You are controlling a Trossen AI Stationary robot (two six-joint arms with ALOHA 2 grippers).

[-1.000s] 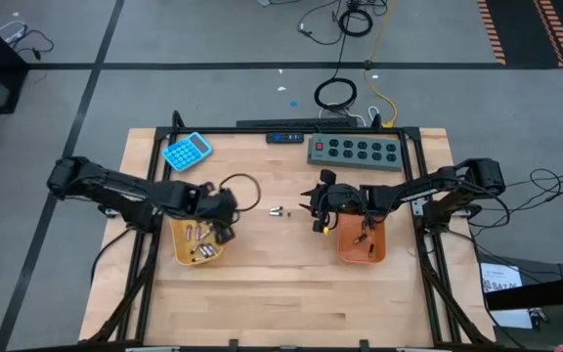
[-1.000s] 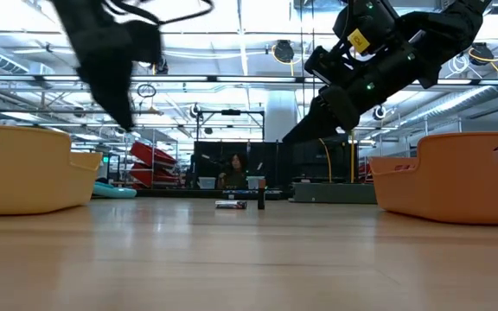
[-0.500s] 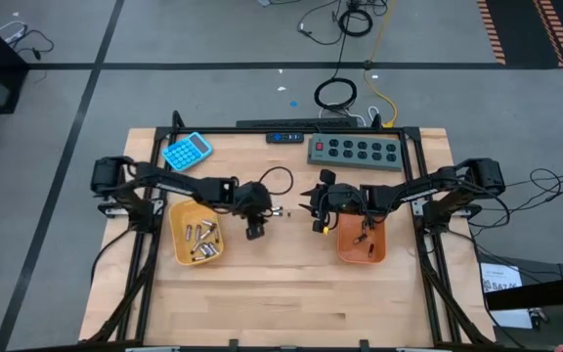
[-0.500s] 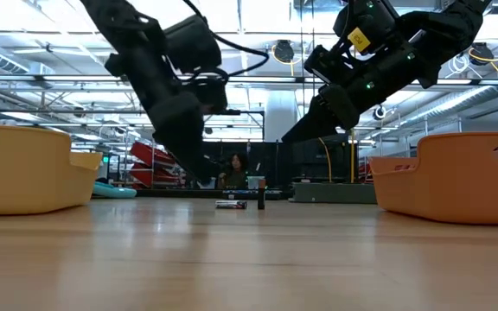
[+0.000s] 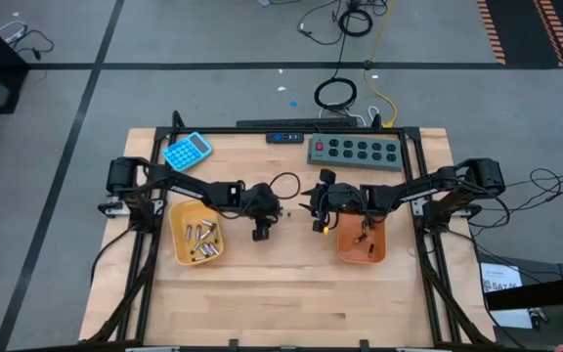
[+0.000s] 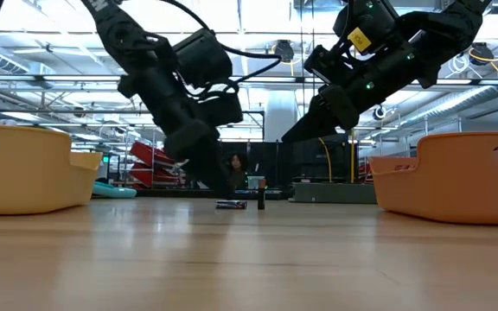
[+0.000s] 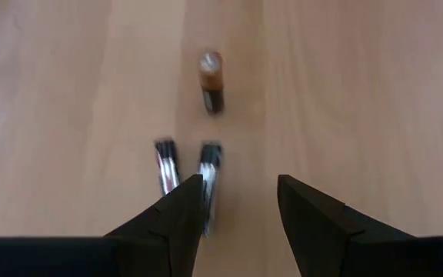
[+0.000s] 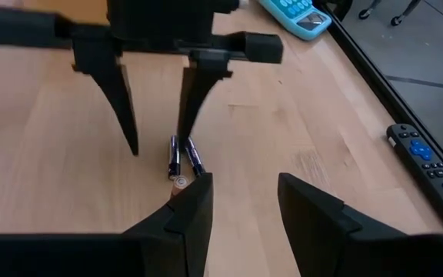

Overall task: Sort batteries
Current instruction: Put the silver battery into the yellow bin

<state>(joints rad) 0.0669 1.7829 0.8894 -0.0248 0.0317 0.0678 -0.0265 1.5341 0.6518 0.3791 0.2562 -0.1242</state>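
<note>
Three loose batteries (image 7: pixel 208 173) lie on the wooden table's middle: two slim dark ones side by side and a copper-topped one (image 7: pixel 212 81) beyond them. They also show in the right wrist view (image 8: pixel 183 160) and the low view (image 6: pixel 230 205). My left gripper (image 5: pixel 270 211) is open, fingers pointing down just over the slim pair (image 8: pixel 174 158), touching nothing that I can see. My right gripper (image 5: pixel 311 211) is open and empty, hovering to the right of the batteries. A yellow tray (image 5: pixel 178 244) holds several batteries; an orange tray (image 5: pixel 382 249) holds a few.
A blue calculator (image 5: pixel 187 150), a dark remote (image 5: pixel 286 137) and a grey power strip (image 5: pixel 354 151) lie along the far edge. The two trays flank the table's middle. Bare wood fills the near half of the table.
My left gripper has gone from above the yellow tray toward the table's right edge and down, ending over the loose batteries in the middle. The batteries on the table have stayed in place.
</note>
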